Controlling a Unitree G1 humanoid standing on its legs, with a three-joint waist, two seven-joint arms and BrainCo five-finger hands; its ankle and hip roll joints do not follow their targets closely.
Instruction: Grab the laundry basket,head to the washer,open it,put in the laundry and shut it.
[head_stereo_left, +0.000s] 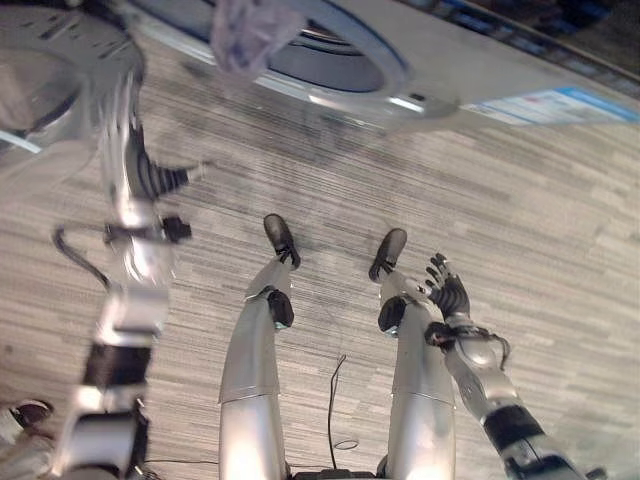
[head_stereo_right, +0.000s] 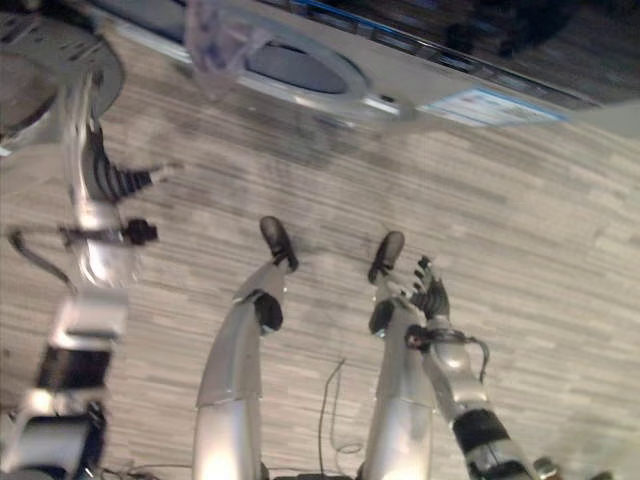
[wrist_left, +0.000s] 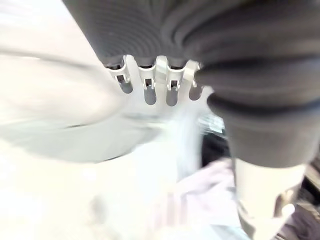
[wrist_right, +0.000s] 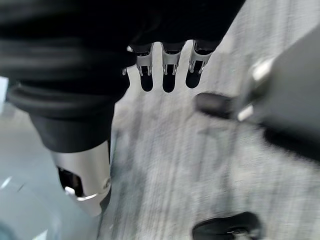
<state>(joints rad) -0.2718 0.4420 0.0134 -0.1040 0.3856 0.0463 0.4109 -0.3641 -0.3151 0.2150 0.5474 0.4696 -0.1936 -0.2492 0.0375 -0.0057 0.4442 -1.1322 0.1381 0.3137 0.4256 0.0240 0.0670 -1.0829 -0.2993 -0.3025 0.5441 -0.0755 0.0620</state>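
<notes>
The left hand (head_stereo_left: 160, 180) is raised toward the open door (head_stereo_left: 45, 75) of the washer (head_stereo_left: 480, 75), its fingers straight and spread with nothing in them, which suggests it is placed to swing that door rather than to carry anything. The washer runs across the far edge of the head views, its round opening (head_stereo_left: 330, 50) uncovered, so the opening step looks done. The door, a large round glassy disc, stands swung out on the robot's left, just beyond the raised hand; whether the hand touches it cannot be told. A pale lilac piece of laundry (head_stereo_left: 250, 30) hangs at the rim of the opening, partly in and partly draped over the edge, and the left wrist view shows the same pale cloth (wrist_left: 200, 195) past the fingers (wrist_left: 150, 92). It seems to need pushing further in before the door can close cleanly. The right hand (head_stereo_left: 450, 290) hangs low beside the leg, fingers loosely extended and empty, apparently idle while the other arm works. The laundry basket cannot be made out.
</notes>
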